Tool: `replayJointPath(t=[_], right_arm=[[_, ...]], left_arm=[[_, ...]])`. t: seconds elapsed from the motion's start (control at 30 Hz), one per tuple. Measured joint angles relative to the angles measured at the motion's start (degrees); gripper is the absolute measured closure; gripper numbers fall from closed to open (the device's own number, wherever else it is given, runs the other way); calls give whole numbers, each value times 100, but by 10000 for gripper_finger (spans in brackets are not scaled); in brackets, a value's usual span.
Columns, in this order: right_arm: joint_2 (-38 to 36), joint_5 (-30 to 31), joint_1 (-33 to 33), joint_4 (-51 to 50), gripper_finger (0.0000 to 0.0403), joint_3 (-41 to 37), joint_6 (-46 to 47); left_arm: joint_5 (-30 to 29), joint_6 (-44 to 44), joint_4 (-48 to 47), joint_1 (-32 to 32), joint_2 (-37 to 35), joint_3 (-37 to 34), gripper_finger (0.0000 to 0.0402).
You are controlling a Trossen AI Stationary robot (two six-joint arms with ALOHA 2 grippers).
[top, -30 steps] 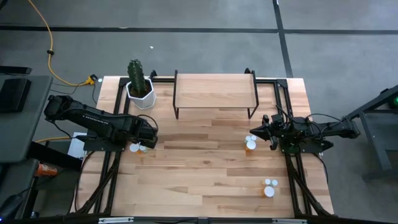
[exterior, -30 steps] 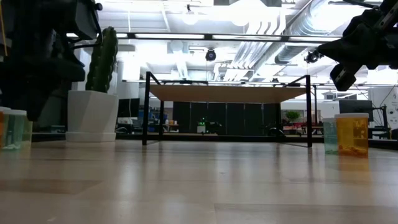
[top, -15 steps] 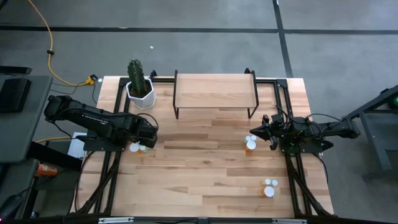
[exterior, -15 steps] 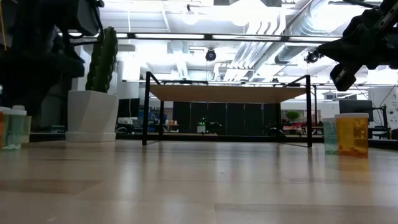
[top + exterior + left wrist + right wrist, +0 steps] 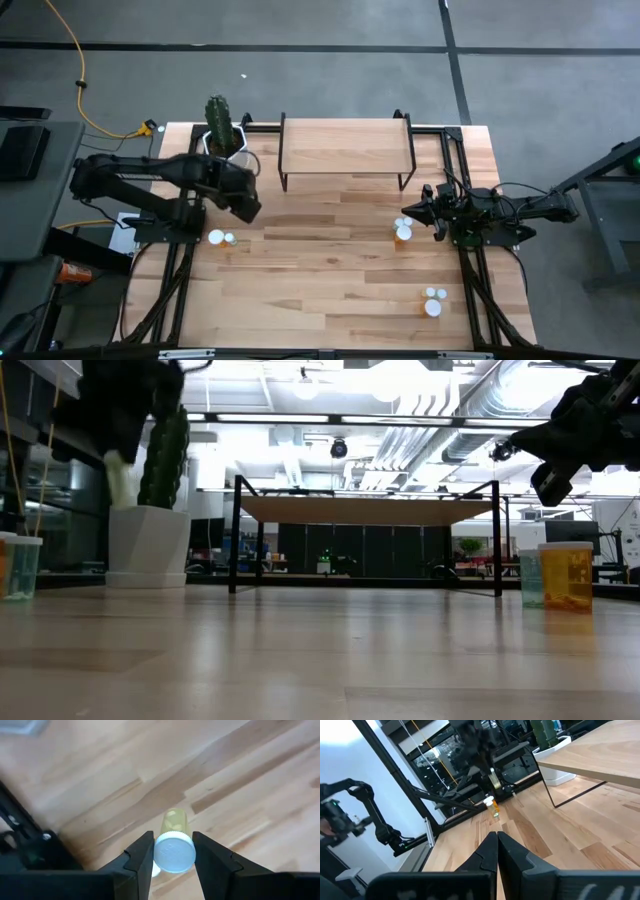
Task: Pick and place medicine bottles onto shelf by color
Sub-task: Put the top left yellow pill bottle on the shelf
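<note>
My left gripper (image 5: pixel 250 210) hangs above the table's left part, shut on a yellowish medicine bottle with a white cap (image 5: pixel 174 851). The bottle also shows in the low view (image 5: pixel 118 478) and the right wrist view (image 5: pixel 492 777). Two bottles (image 5: pixel 222 239) stand on the table below it. My right gripper (image 5: pixel 408 213) is shut and empty, held above the table beside an orange bottle (image 5: pixel 403 233) and a pale one (image 5: pixel 405 222). The shelf (image 5: pixel 347 148) stands on its black legs at the far middle. My left gripper pinches the yellowish bottle between its two fingers at the white cap (image 5: pixel 175 855), one finger on each side. The fingers come from above, slanting down, and the bottle's body (image 5: pixel 175 822) runs on past their tips. The bottle hangs a little tilted, lifted clear of the table.
A cactus in a white pot (image 5: pixel 222 135) stands at the far left, close behind my left gripper. Three more bottles (image 5: pixel 433 300) stand near the front right. Black frame rails run along both side edges of the table (image 5: pixel 330 270).
My left gripper has risen from the group of bottles at the table's left and gone a little toward the far edge and the right, carrying the yellowish bottle, which is now lifted clear. The two other bottles stay where they were.
</note>
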Motion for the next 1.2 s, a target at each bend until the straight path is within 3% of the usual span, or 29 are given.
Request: replayJointPath(t=[0.33,0.63,0.83,1.0,1.2], right_arm=[[0,-4,2,0,402,0,0],[0,-9,2,0,402,2,0],[0,-39,1,0,402,2,0],[0,-33,2,0,402,0,0],[0,-28,2,0,402,2,0]], left_arm=[[129,1104,-273,657,333,2153,285],[89,2932,-264,1309,1929,4141,286],[-293,4104,-273,1676,3075,5470,286],[-1002,4903,-331,1962,3798,5984,286],[-1532,5674,-500,2309,4362,6030,279]])
